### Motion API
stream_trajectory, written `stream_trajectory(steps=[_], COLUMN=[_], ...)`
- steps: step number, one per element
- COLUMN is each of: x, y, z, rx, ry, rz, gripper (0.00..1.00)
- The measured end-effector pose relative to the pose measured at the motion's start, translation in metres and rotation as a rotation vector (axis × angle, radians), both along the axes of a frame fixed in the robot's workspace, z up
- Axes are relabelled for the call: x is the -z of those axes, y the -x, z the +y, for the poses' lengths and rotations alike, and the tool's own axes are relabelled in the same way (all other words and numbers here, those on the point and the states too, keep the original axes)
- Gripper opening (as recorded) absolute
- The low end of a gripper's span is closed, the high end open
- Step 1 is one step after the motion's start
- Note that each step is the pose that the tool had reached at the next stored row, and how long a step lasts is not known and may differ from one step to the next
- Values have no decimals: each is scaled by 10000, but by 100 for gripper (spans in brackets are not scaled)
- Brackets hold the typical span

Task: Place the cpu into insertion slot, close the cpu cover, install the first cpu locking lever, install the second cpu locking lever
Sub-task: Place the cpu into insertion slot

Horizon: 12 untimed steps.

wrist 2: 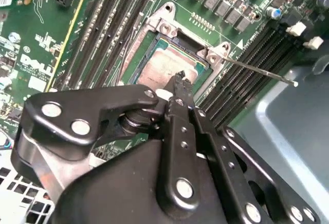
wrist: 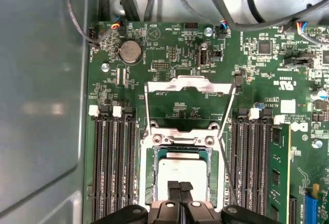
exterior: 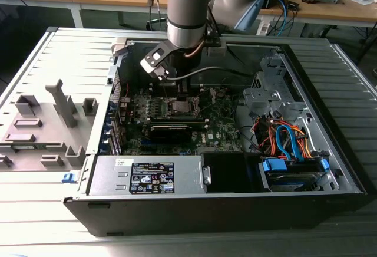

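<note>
First wrist view puts my claw (wrist: 179, 187) nearest: its two fingertips are pressed together with nothing visible between them, pointing down over the near edge of the cpu (wrist: 177, 168). Whether they touch it I cannot tell. The cpu lies flat inside the insertion slot (wrist: 205, 154), so I judge the placing step done. Pinched tips like these suit nudging better than carrying.

Beyond the slot, the cpu cover (wrist: 185, 84) is swung back away from the socket, and the green board (wrist: 169, 44) shows through its window. That is why the chip lies bare under me. On either side of the cover are the locking levers, a first lever (wrist: 147, 106) and a second lever (wrist: 227, 113). Both are thin rods, unhooked, which leaves the cover free to swing.

I count one cpu, one slot, one cover, two levers and one claw. Farther off sits one coin battery (wrist: 129, 52), and in the exterior view all of it sits within one open computer case (exterior: 224, 210)
</note>
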<state>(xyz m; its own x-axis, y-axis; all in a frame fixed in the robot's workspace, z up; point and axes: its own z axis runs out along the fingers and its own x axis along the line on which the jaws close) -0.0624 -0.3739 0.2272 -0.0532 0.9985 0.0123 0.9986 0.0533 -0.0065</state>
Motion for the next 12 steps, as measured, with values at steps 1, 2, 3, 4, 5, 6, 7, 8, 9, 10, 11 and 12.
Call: stream_trajectory(steps=[1,2,3,4,5,6,7,8,9,10,11,12], x=[-20,-34,-43,-73,-150,-195,-262,-331,-344,-344,-344,-345], y=[-2,-7,-17,-23,-23,-23,-23,-24,-24,-24,-24,-24], z=[0,-1,0,0,-1,0,0,0,0,0,0,0], rx=[-77,-82,-81,-24,-12,-11,-10,-7,-7,-7,-7,-7], ry=[1,0,-1,0,-1,0,-1,-1,-2,-3,-4,-3], rz=[7,13,31,45,45,46,46,45,45,45,44,45], gripper=[11,11,11,11,11,11,11,11,11,11,11,11])
